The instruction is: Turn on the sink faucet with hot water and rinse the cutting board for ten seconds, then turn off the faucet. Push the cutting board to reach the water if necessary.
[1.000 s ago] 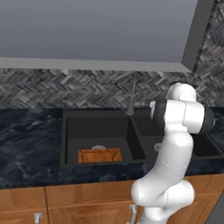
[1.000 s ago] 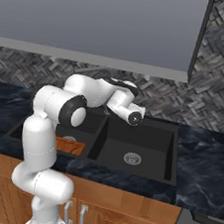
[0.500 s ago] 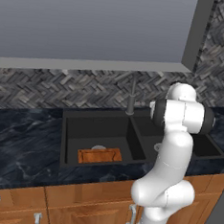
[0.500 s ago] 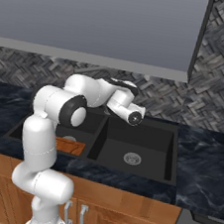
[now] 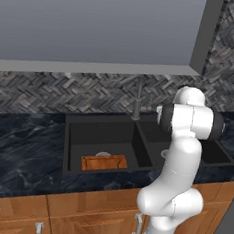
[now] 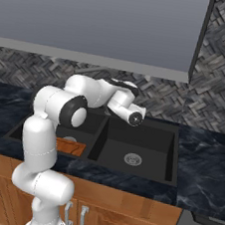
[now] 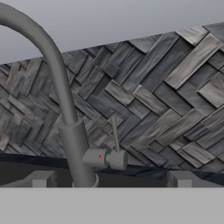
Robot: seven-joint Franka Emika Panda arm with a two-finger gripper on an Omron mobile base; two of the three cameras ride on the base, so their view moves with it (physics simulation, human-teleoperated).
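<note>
In the hand view my gripper (image 7: 111, 179) is open, its two fingertips (image 7: 41, 179) set wide apart at the bottom. Between them and a little farther off stands the faucet (image 7: 74, 144), with its spout curving up to the left. Its thin lever handle (image 7: 114, 136) stands upright on a small side body marked with a red dot. No water runs. The black double sink (image 5: 74, 135) holds the orange-brown cutting board (image 5: 104, 162) flat in its left basin. From the right base view the cutting board (image 6: 71, 146) is partly hidden behind my arm.
A herringbone stone backsplash (image 7: 166, 92) rises right behind the faucet. Dark marbled countertop (image 5: 21, 146) flanks the sink on both sides. The right basin (image 6: 151, 139) has a silver drain (image 6: 132, 159). A grey window is set into the wall above.
</note>
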